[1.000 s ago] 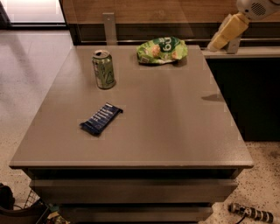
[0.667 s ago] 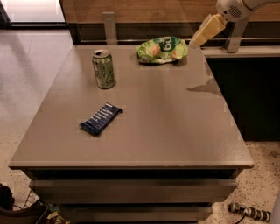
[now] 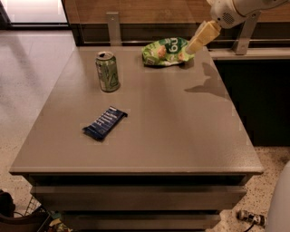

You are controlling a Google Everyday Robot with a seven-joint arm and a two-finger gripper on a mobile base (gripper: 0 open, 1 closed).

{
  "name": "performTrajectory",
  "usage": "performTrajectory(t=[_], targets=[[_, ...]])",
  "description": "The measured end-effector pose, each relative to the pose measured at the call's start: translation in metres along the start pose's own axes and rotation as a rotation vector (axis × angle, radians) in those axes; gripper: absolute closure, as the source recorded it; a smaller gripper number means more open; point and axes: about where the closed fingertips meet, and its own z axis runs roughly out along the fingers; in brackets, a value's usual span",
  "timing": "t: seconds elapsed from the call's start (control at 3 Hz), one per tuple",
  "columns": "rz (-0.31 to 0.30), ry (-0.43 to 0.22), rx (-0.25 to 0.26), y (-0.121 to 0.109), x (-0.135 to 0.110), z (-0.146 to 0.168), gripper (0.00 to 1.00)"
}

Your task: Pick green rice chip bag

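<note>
The green rice chip bag (image 3: 164, 51) lies at the far edge of the grey bench (image 3: 181, 136), right of the middle, flat and a little crumpled. Large white letters run across its glossy face (they look like "6u" from this side, likely upside down), and pale chip pictures sit along its lower edge; no whole word can be read.

The tool (image 3: 193, 45) hangs at the bag's right end, slanting down and to the left from the white arm (image 3: 229, 11) at the top right. Its pale cream tip overlaps the bag's right edge in this view; it is above the bag, not touching it; whether the tool is released or clenched cannot be told. Its shadow (image 3: 206, 86) falls on the bench nearer the camera.

A green drink can (image 3: 108, 71) stands upright well left of the bag, its label too small to read. A dark blue bar (image 3: 104, 123) lies flat nearer the front, with pale unreadable print.
</note>
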Motion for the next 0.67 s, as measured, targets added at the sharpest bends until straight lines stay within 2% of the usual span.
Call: performTrajectory(t=[0.33, 0.67], targets=[[-0.013, -0.032, -0.106, 0.018, -0.015, 0.067, 0.0], [-0.018, -0.06, -0.185, 0.035, -0.027, 0.119, 0.0]])
